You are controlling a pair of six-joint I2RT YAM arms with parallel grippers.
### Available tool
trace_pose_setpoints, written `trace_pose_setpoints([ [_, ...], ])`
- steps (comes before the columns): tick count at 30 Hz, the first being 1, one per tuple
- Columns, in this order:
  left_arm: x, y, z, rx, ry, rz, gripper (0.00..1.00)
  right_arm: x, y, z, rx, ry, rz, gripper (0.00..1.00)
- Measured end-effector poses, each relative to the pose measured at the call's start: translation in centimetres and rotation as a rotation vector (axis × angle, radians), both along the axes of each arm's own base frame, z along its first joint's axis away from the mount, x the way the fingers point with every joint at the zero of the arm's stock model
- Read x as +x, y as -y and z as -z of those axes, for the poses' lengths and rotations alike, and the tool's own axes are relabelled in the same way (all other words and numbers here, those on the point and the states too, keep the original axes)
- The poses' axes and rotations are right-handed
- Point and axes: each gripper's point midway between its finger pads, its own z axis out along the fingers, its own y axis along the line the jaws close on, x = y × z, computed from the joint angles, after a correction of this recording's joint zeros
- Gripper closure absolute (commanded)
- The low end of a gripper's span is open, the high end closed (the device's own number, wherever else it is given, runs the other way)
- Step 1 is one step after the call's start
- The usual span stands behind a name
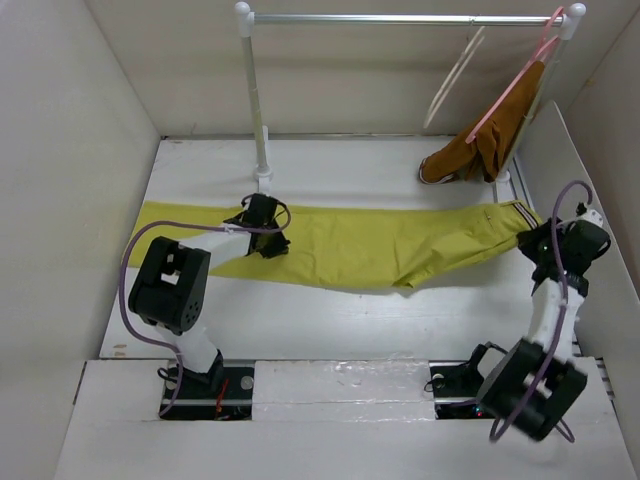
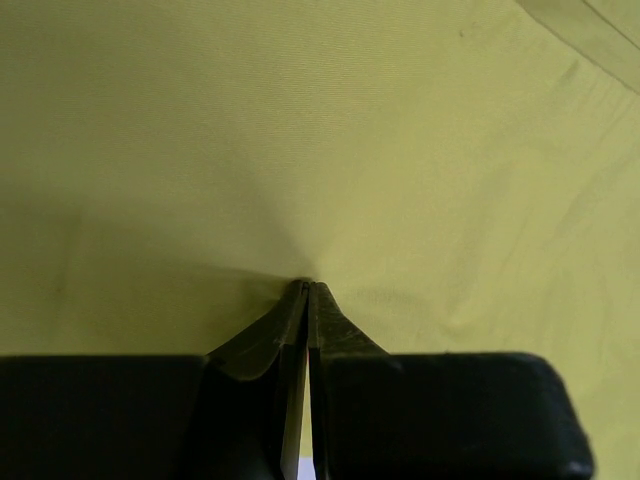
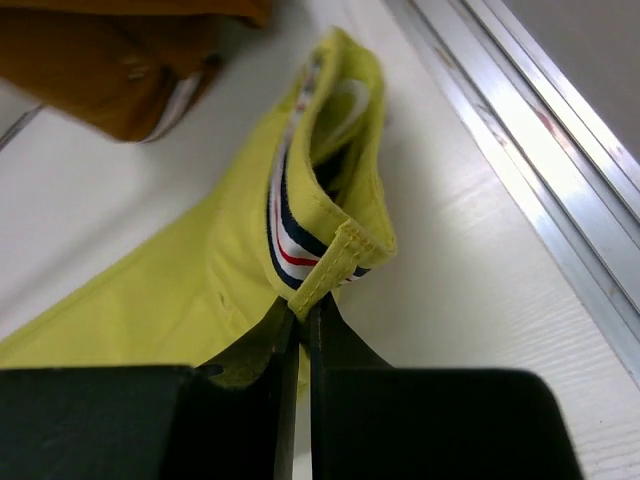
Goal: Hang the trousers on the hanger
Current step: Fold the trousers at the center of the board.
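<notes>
Yellow-green trousers (image 1: 370,245) lie flat across the white table (image 1: 400,330), legs to the left and waistband to the right. The left hand (image 1: 262,232) rests on one leg, and the right hand (image 1: 535,240) sits at the waist end.

From above, neither grip can be made out. The left wrist view shows it: the left hand (image 2: 308,287) is closed tight, pinching a small raised fold of plain cloth (image 2: 300,130). The right wrist view shows the right hand (image 3: 303,305) closed on the waist edge, beside the white waistband (image 3: 290,230) with its dark and red stripes.

Only the top view shows the hanger (image 1: 452,80). It is thin and cream-white, and hangs tilted from the rail (image 1: 400,18) at the back, well apart from the trousers. Beside it, a pink hanger (image 1: 510,88) carries a brown garment (image 1: 485,145).
</notes>
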Motion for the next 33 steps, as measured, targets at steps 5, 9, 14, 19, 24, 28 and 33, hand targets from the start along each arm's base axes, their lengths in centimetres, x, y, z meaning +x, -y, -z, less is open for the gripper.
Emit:
trace_pose_setpoints([
  [5, -1.2, 0.4, -0.2, 0.032, -0.012, 0.049, 0.99, -2.9, -6.0, -7.3, -0.179, 0.135, -0.117, 1.00],
  [9, -4.0, 3.0, -1.0, 0.030, -0.001, 0.150, 0.99, -5.7, -8.2, -9.4, -0.205, 0.084, -0.155, 1.00],
  [14, -9.5, 7.5, -1.6, 0.016, 0.009, 0.327, 0.99, -7.3, -9.7, -15.6, -0.261, 0.094, -0.202, 1.00],
  [19, -14.4, 11.4, -1.2, 0.008, -0.008, 0.460, 0.99, -8.3, -10.7, -24.9, -0.385, 0.233, -0.229, 1.00],
  [24, -18.1, 15.2, 0.0, -0.002, -0.045, 0.537, 0.99, -9.6, -11.9, -29.3, -0.463, 0.305, -0.262, 1.00],
  [28, -20.5, 21.9, -0.2, -0.054, -0.051, 0.638, 1.00, -9.5, -13.3, -30.6, -0.487, 0.321, -0.343, 1.00],
  [33, -24.0, 29.1, -0.3, -0.074, -0.037, 0.766, 1.00, -8.6, -16.0, -30.1, -0.489, 0.329, -0.502, 1.00],
])
